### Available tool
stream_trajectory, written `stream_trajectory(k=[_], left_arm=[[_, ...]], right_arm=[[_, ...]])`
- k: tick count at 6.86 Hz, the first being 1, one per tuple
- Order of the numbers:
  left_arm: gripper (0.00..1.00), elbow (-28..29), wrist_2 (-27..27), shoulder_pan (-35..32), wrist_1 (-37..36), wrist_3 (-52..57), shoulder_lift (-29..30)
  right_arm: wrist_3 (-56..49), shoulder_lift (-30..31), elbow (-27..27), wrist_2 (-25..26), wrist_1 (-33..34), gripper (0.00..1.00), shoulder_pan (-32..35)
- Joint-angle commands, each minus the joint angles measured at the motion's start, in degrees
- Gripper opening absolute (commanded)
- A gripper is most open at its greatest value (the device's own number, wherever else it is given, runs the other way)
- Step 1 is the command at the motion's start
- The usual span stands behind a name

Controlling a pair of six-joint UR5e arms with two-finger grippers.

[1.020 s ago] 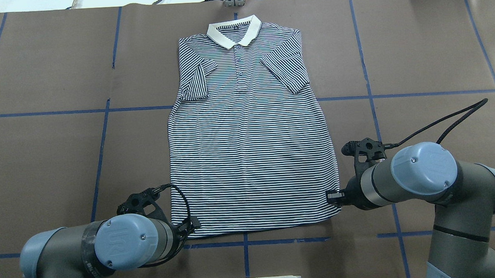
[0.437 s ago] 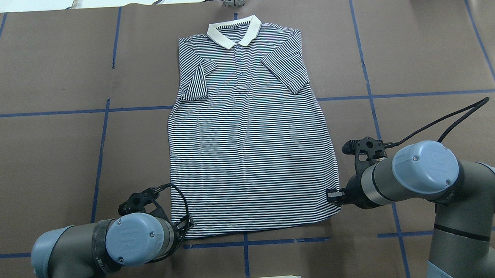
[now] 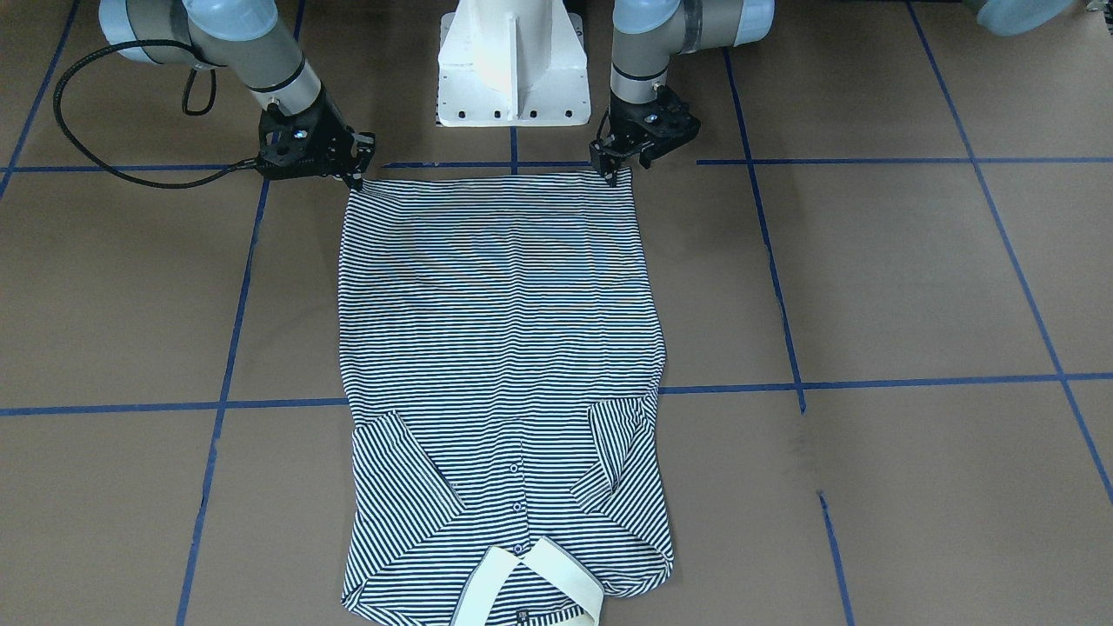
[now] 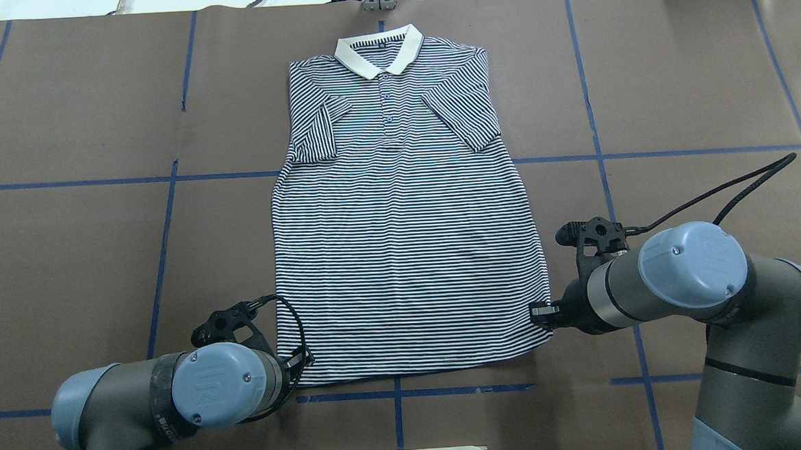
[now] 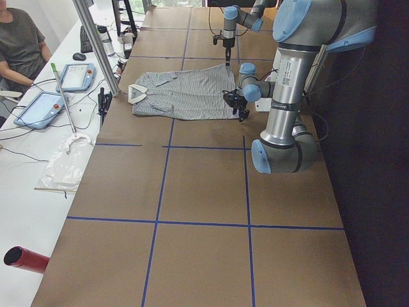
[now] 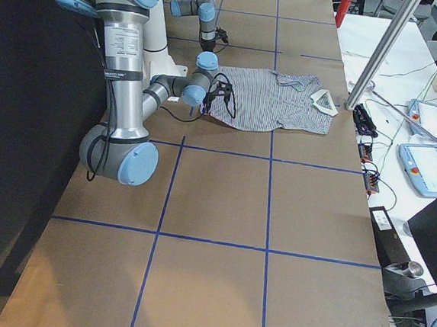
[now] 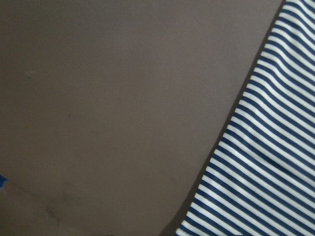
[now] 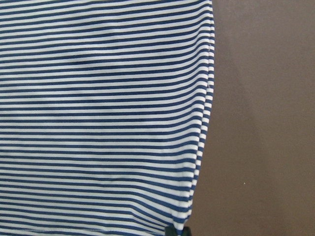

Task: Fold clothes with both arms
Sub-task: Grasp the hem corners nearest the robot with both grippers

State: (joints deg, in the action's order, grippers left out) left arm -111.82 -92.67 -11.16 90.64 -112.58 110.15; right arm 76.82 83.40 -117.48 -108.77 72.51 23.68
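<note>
The striped polo shirt (image 4: pixel 402 252) lies flat on the brown table, cream collar (image 4: pixel 379 53) at the far end and both sleeves folded in over the chest. My left gripper (image 4: pixel 303 360) sits low at the hem's near-left corner, its tip (image 3: pixel 613 171) touching the fabric edge. At the hem's near-right corner is my right gripper (image 4: pixel 539 312), also down at the cloth (image 3: pixel 356 176). The left jaws are open but closing; the right jaws are shut on the cloth. The left wrist view holds only the shirt edge (image 7: pixel 275 147) and table. The right wrist view shows the shirt's side edge (image 8: pixel 98 123).
Blue tape lines (image 4: pixel 169 251) grid the brown table. The white pedestal base (image 3: pixel 511 69) stands at the near edge behind the hem. A side bench holds tablets (image 5: pixel 41 105), cables and a plastic bag (image 5: pixel 67 166). A seated person (image 5: pixel 19 45) is beside it. An aluminium post (image 5: pixel 96 45) rises near the collar.
My left arm has moved down slightly, with the gripper starting to close at the hem corner. The right wrist has risen a little. The shirt has not moved.
</note>
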Motion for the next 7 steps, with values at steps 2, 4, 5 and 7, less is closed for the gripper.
stream_trajectory(k=[2,4,5,7], left_arm=[[0.0,-0.1,0.8,-0.4,0.0,-0.3,0.4],[0.0,-0.2,0.7,-0.4,0.0,0.4,0.9],[0.0,-0.7,0.6,-0.5,0.0,0.6,0.8],[0.0,-2.9,0.6,-0.4,-0.2,1.9,0.2]], right_arm=[[0.0,0.0,-0.8,-1.5,0.0,0.0,1.2],[0.0,0.0,-0.7,-1.4,0.0,0.0,1.2],[0.0,0.1,-0.8,-1.5,0.0,0.0,1.2],[0.1,1.1,-2.8,-2.1,0.0,0.0,1.5]])
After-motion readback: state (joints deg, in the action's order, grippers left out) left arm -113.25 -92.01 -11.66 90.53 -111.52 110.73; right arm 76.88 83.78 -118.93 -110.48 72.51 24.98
